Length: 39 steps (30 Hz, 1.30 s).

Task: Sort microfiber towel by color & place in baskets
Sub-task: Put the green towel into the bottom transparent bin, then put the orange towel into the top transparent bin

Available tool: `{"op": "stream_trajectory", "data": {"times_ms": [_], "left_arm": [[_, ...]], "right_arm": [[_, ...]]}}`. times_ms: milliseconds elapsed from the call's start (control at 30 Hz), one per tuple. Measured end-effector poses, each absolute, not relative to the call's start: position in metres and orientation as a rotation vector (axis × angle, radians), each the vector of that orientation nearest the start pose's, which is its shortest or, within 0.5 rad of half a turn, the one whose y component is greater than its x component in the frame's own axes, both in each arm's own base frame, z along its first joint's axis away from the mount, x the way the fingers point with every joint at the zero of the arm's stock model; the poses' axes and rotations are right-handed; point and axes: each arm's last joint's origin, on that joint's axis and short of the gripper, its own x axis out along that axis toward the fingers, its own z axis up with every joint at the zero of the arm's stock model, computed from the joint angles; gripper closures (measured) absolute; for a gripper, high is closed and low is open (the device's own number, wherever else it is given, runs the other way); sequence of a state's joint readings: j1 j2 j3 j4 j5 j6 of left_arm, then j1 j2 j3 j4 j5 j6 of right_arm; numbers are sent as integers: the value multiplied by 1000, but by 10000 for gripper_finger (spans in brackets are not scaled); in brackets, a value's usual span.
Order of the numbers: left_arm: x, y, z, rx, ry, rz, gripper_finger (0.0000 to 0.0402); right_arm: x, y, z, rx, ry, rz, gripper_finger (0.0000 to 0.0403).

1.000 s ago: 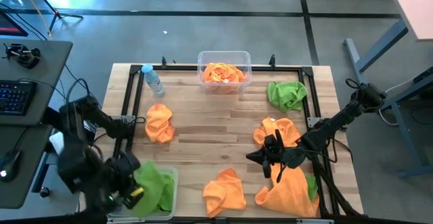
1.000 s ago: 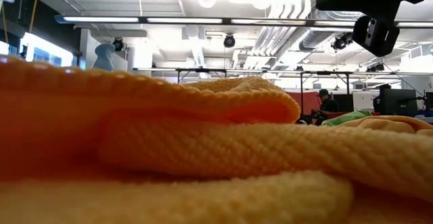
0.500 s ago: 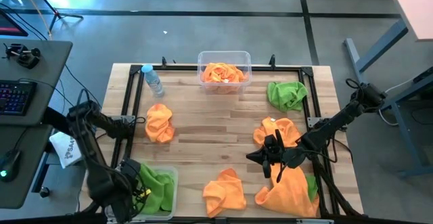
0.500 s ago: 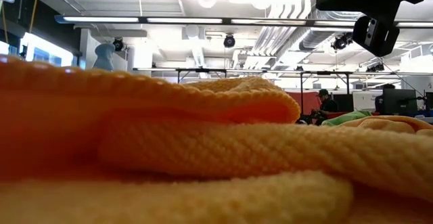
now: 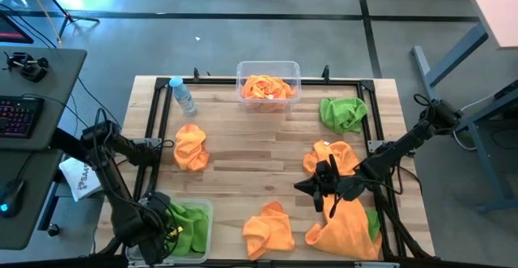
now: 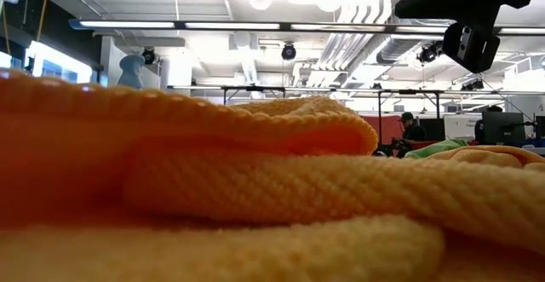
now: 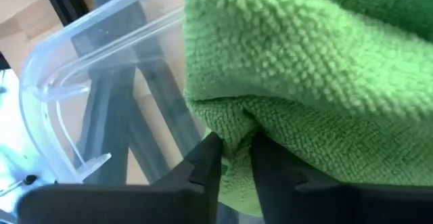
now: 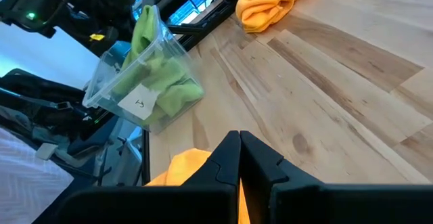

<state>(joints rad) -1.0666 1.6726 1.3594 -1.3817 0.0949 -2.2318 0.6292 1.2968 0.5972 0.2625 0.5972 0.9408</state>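
Your high view looks straight down on the whole table (image 5: 259, 151) from well above, both arms in frame. Your low view sits at table height, facing level into the room, but an orange towel (image 6: 213, 197) right against the lens fills most of it. Your left wrist view is very close, pressed up to a green towel (image 7: 318, 75) inside the clear basket (image 7: 74, 68). Your right wrist view looks across the table from low and farther off; it shares that same basket (image 8: 139, 82) with the left wrist and high views.
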Motion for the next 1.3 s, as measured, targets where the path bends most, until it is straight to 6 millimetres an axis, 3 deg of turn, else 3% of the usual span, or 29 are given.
{"op": "stream_trajectory", "data": {"times_ms": [233, 533, 767, 1100, 1300], "left_arm": [[136, -252, 263, -784, 1481, 958, 288], [133, -246, 310, -789, 1479, 931, 284], [130, -234, 334, -809, 1393, 788, 284], [132, -211, 355, -663, 1088, 582, 284], [143, -192, 366, -467, 952, 487, 284]], "right_arm": [[220, 132, 204, 659, 359, -177, 403], [222, 133, 206, 538, 375, -130, 403], [229, 137, 226, 437, 380, -119, 403], [243, 153, 260, 331, 690, -224, 403], [247, 161, 263, 538, 1011, -432, 403]]}}
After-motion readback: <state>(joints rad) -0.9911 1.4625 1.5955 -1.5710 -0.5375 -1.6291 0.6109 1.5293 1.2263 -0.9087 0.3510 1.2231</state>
